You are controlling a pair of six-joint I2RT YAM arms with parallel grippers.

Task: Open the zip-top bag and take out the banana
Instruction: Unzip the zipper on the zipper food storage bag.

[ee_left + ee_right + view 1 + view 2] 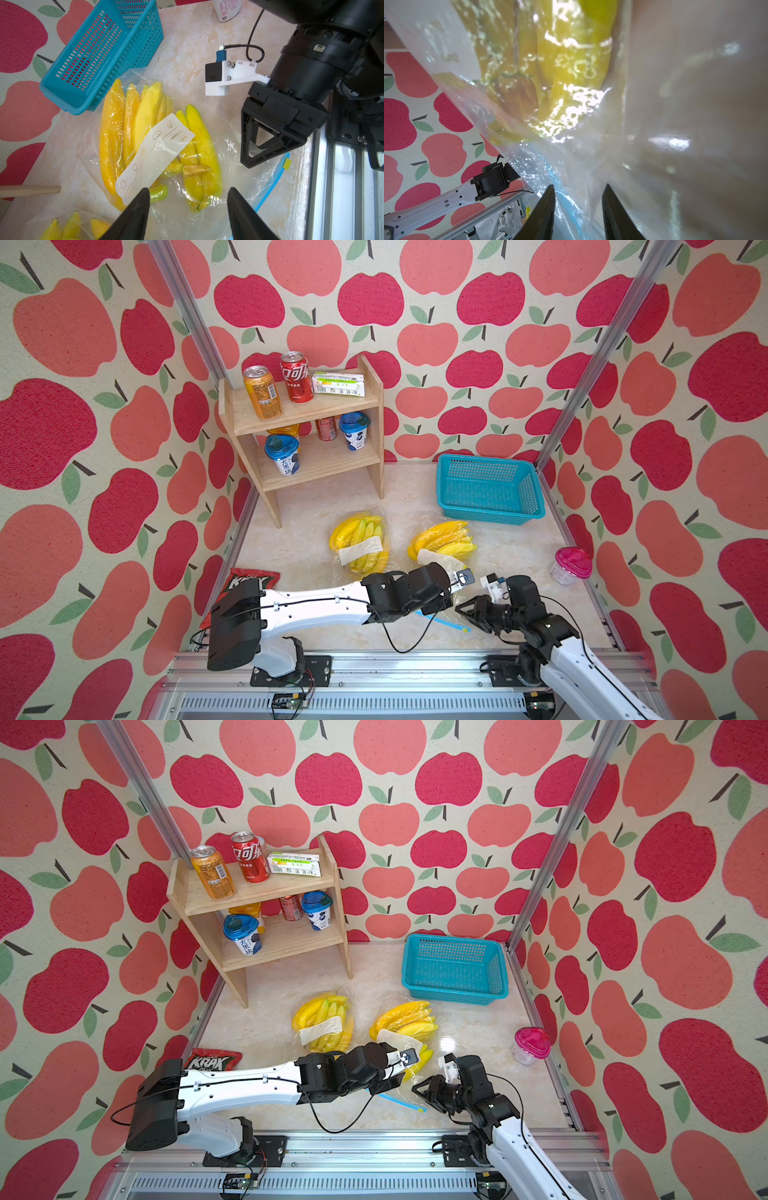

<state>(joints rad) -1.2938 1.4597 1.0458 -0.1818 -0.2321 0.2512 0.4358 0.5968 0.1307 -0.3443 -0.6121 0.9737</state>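
Zip-top bag [228,133] lies on worktop [523,556], centre toward front edge, banana [197,145] bunch inside, blue zip end frontmost. Left gripper [188,190] over bag, jaws wide apart, empty. Right gripper [579,185] jaws apart, bag film and zip strip between them, contact unclear. Second bag [360,545] just beside.

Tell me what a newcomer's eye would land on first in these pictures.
The loud red-and-pink apple-print walls all round the cell hit first. Next come two clear bags of yellow bananas mid-table, the left gripper open above the bag nearer the blue basket and the right gripper at its zip edge. A wooden shelf of cans stands back left.
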